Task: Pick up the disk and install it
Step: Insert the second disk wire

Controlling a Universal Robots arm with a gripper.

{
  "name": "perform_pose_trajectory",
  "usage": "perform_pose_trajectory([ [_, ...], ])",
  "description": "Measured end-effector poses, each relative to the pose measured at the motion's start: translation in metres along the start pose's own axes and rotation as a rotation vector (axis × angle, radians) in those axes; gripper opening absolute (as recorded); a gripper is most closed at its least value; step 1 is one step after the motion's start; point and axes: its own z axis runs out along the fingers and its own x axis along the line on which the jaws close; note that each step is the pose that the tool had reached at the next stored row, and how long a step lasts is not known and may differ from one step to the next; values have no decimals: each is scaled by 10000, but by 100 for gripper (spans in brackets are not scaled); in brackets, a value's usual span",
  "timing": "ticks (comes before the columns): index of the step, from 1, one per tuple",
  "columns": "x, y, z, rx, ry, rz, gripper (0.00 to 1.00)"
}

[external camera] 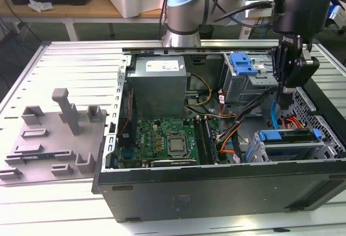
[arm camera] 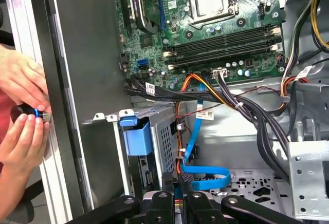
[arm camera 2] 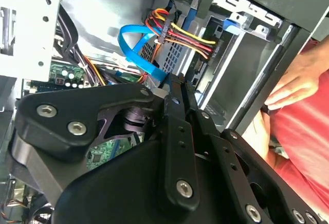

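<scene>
Blue-framed disk (external camera: 286, 136) below gripper (external camera: 285, 91)

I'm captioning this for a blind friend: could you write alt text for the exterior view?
A black robot gripper hangs over the open computer case, above the drive cage with blue rails at the exterior view's right. Inside lie a green motherboard, a grey power supply and coloured cables; a grey fixture plate sits at the left.

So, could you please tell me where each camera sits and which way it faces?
Exterior view: off the arm, looking down on the open case, the arm's joint and the tool.
First wrist view: on the arm, facing the motherboard; tool linkage along one edge.
Second wrist view: on the arm, behind the tool linkage.
Both wrist views share the blue cable.
</scene>
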Motion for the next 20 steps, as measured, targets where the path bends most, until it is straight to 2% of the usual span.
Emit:
perform_pose_trajectory([
  [1,27,-10,11,-14,-90,4,16],
  [6,135,-40,55,-56,-359,19,16],
  [9,203,-54,83,-88,-565,28,16],
  [11,257,-65,105,-124,-796,40,16],
  [13,301,-73,123,-150,-957,47,16],
  [16,360,-83,147,-181,-1137,55,16],
  [20,429,-93,176,-209,-1292,58,16],
])
